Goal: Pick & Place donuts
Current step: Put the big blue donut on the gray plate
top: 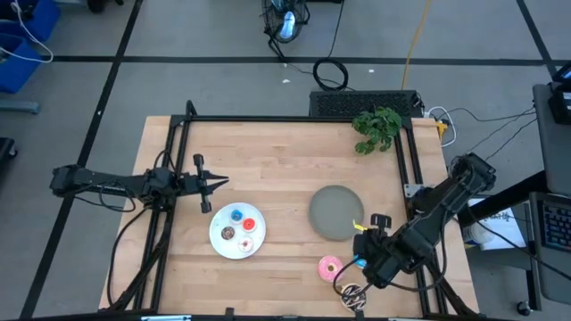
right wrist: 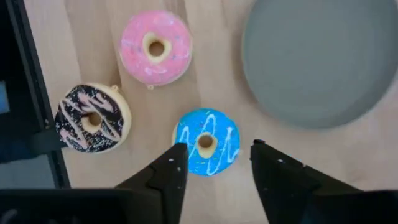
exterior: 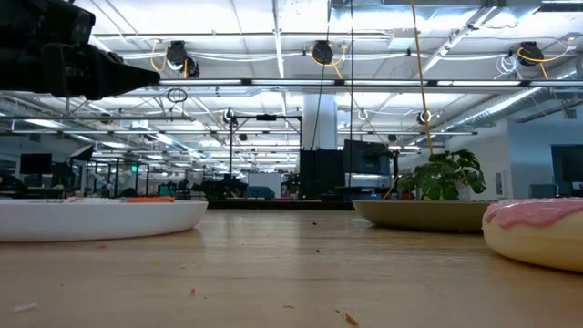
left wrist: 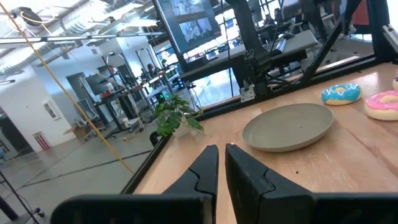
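Three larger donuts lie flat near the table's near right corner: a pink one [right wrist: 155, 48] [top: 330, 267], a blue one with white lines [right wrist: 206, 142], and a dark brown sprinkled one [right wrist: 92, 118] [top: 354, 294]. My right gripper [right wrist: 217, 165] is open and hovers over the blue donut, one finger on either side of it, touching nothing. Four tiny donuts, blue [top: 236, 214], red [top: 249, 224], brown [top: 229, 234] and whitish [top: 246, 242], lie on the white plate [top: 220, 242]. My left gripper [left wrist: 222, 163] is shut and waits above the table's left side, left of the white plate.
An empty grey plate [top: 336, 212] [right wrist: 317, 62] sits on the table between the white plate and the right arm, just beyond the blue donut. A small green plant [top: 376, 127] stands at the far right corner. Black frame rails run along the table's left [top: 169, 178] and right sides.
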Available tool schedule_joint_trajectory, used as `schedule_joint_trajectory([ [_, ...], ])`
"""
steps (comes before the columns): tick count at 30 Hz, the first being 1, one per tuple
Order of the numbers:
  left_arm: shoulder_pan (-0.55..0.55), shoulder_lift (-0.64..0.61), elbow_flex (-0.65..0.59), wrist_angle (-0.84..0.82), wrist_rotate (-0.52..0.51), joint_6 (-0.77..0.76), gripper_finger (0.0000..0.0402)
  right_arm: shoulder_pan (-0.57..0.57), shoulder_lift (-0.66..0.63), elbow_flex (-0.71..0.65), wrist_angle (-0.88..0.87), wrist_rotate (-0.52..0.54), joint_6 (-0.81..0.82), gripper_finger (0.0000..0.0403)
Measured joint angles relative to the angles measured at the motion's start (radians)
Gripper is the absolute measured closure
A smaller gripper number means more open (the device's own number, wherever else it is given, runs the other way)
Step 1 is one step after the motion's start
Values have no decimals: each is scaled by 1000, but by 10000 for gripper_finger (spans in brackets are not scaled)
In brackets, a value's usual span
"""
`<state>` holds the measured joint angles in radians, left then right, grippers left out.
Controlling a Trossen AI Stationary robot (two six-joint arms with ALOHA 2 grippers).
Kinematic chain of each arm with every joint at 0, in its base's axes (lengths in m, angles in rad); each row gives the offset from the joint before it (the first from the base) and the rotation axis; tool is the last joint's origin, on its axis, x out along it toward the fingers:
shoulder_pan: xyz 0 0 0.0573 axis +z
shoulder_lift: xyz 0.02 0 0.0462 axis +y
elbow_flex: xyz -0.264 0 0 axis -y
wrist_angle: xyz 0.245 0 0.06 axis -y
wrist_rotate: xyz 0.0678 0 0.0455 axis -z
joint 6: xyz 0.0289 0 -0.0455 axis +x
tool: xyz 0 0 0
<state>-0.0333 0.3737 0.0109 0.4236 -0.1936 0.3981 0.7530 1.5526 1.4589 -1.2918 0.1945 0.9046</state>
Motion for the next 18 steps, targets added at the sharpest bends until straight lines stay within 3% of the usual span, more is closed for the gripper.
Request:
schedule_joint_trajectory([
  [7,0,0,0,0,0,-7,364,-8,0,-128,61,-42,7,209],
  [13,0,0,0,0,1,-16,364,-8,-1,-211,88,-43,11,202],
  [18,0,0,0,-2,1,-19,364,-11,-1,-318,206,-117,11,201],
])
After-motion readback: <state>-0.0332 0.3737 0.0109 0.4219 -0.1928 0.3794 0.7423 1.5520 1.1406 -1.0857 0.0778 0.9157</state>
